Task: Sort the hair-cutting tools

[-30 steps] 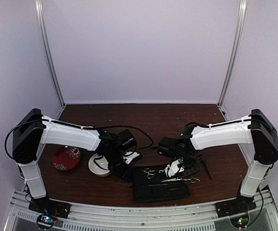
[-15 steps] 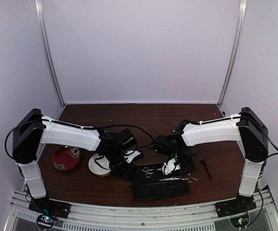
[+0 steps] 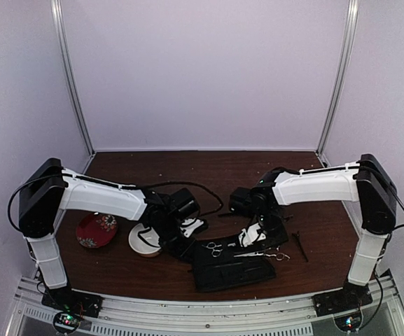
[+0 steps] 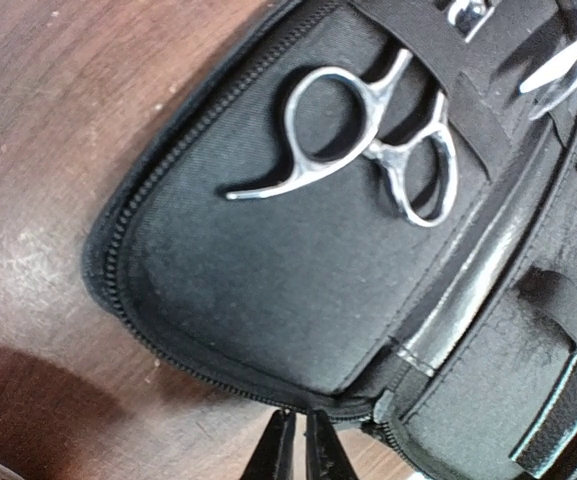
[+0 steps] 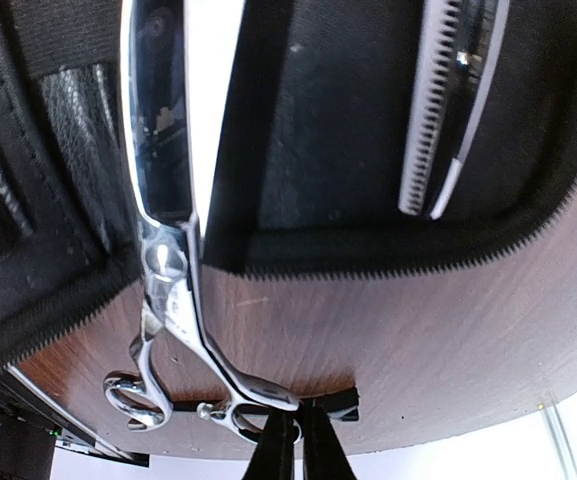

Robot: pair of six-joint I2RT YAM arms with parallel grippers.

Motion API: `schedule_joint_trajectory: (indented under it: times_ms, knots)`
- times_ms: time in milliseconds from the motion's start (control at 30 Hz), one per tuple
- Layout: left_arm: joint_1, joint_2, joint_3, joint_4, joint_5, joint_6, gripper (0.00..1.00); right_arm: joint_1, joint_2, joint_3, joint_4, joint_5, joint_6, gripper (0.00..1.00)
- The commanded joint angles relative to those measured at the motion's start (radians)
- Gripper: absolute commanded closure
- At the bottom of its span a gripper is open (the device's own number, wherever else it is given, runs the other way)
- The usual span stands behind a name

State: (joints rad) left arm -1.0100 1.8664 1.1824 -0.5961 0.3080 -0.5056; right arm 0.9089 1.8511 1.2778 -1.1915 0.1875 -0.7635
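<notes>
Two grips: my left gripper (image 4: 296, 452), nearly closed, pinches the pouch (image 4: 268, 270) rim to steady it; my right gripper (image 5: 294, 442), fully closed, holds scissors (image 5: 168, 268) by one ring.

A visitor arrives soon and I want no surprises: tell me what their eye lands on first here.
Most striking is the open black pouch at the near middle of the table, one pair of silver scissors tucked into it. A second pair lies half out, blades on the pouch, ring handles on the bare wood. At the left, a red patterned dish stands out beside a white bowl.
</notes>
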Motion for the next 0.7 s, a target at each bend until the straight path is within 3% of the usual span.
schedule_joint_trajectory:
  times_ms: [0,67,267,400,500,667]
  knots:
    - [-0.002,-0.054,-0.036,0.055,-0.043,0.000,0.91,-0.013,-0.074,-0.010,-0.014,-0.020,-0.025,1.00]
    - [-0.002,-0.103,-0.061,0.112,-0.044,0.010,0.88,-0.016,-0.095,-0.016,-0.009,-0.049,-0.029,1.00]
    - [-0.016,-0.300,-0.155,0.309,-0.097,0.100,0.67,-0.032,-0.114,-0.002,0.016,-0.110,-0.011,1.00]
    - [-0.061,-0.454,-0.251,0.455,-0.163,0.319,0.58,-0.041,-0.140,0.028,0.035,-0.166,-0.011,1.00]
    - [-0.064,-0.468,-0.243,0.460,-0.131,0.464,0.56,-0.042,-0.169,0.043,0.065,-0.193,-0.011,1.00]
    - [-0.065,-0.418,-0.218,0.515,-0.033,0.501,0.53,-0.041,-0.231,0.051,0.115,-0.252,0.007,1.00]
